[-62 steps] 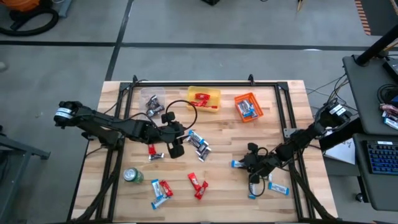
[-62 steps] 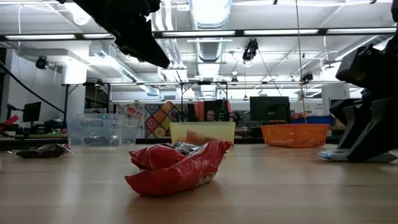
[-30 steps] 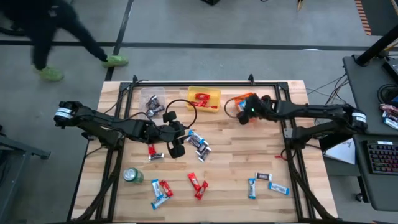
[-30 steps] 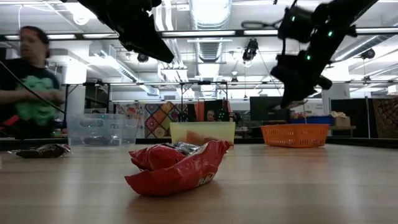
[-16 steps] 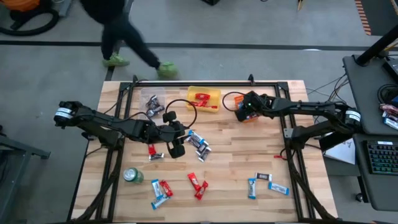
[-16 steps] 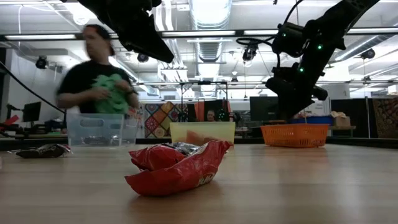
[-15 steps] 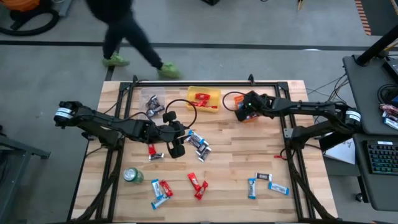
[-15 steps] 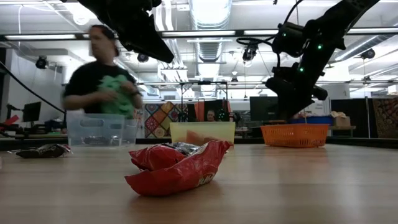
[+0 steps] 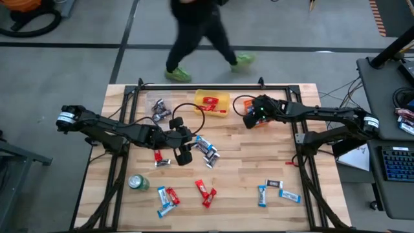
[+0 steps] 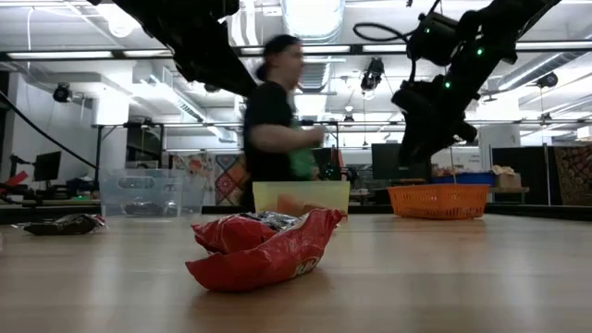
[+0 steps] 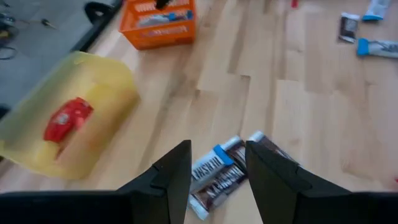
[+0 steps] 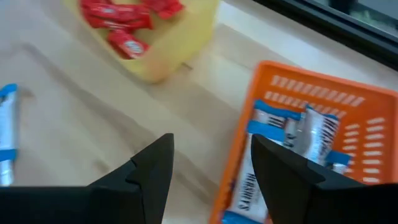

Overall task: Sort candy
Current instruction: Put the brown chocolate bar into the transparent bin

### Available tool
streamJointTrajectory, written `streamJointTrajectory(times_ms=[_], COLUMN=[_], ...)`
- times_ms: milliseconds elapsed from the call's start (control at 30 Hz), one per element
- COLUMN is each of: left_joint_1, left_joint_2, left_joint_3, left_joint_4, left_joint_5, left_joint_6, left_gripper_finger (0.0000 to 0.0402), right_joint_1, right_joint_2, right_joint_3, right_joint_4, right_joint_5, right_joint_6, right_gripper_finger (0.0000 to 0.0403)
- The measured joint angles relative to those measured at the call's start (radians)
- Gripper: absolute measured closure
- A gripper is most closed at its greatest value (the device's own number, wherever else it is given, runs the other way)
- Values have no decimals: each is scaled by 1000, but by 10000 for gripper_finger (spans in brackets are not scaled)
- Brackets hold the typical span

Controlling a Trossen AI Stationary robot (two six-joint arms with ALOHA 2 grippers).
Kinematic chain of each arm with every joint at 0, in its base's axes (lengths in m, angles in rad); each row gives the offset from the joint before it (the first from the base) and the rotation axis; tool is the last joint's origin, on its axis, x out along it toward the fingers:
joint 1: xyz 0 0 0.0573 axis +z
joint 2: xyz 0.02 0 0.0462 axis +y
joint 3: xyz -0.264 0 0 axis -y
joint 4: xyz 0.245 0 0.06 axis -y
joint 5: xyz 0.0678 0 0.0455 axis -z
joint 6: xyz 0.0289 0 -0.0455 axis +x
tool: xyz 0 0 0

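Wooden tabletop point(image 9: 233, 162) under a black frame, workshop floor behind with a person point(image 9: 197, 32) walking past. Going left to right: clear bin point(image 9: 157, 107) at the back left with dark-wrapped bars inside, green can point(image 9: 138, 183) near the front left. Left gripper point(image 9: 183, 150) hovering mid-table, fingers spread and holding nothing, just beside a heap of roughly four blue and dark candy bars point(image 9: 206, 149); one more red piece point(image 9: 158, 155) and a dark one on its other side. Yellow bin point(image 9: 212, 102) at the back centre with two or three red ones. Along the front: about three blue-and-red bars at the left point(image 9: 166, 199), about three red ones at the middle point(image 9: 206, 192), then three or four blue and dark ones at the right point(image 9: 278, 192). Orange basket point(image 9: 257, 111) at the back right with a few blue bars, right gripper point(image 9: 249, 116) parked over its edge, fingers about half open, empty. Handling guess: featherlight, crinkly, slippery wrappers, soft enough to squash, so best pinched across the middle of the narrow width, not by the flappy sealed ends.
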Motion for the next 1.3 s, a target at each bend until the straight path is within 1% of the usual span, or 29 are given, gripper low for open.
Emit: streamJointTrajectory(times_ms=[133, 233, 400, 567, 733, 900, 1100, 1233, 1300], left_joint_1=[0, 0, -1, 0, -7, -32, -40, -52, -60], left_joint_2=[0, 0, 0, 0, 43, 144, 261, 303, 312], left_joint_3=[0, 0, 0, -1, -1, 2, 29, 47, 55], left_joint_4=[-25, -57, -245, -450, -551, -603, -659, -687, -699], left_joint_5=[63, 72, 194, 203, 261, 295, 297, 304, 323], left_joint_6=[-41, -96, -193, -383, -506, -528, -502, -468, -450], left_gripper_finger=[267, 267, 267, 267, 266, 252, 229, 219, 218], right_joint_1=[50, 87, 135, 162, 164, 164, 164, 164, 164], right_joint_2=[-17, -26, -32, -32, -32, -32, -32, -32, -32], right_joint_3=[8, 10, 10, 10, 10, 10, 10, 10, 10], right_joint_4=[5, 6, 7, 11, 33, 50, 53, 53, 53], right_joint_5=[-3, -2, -2, 4, 6, 6, 6, 6, 6], right_joint_6=[-1, -1, -1, -1, -1, -1, -1, 0, 0], right_gripper_finger=[202, 202, 202, 202, 202, 202, 202, 202, 202])
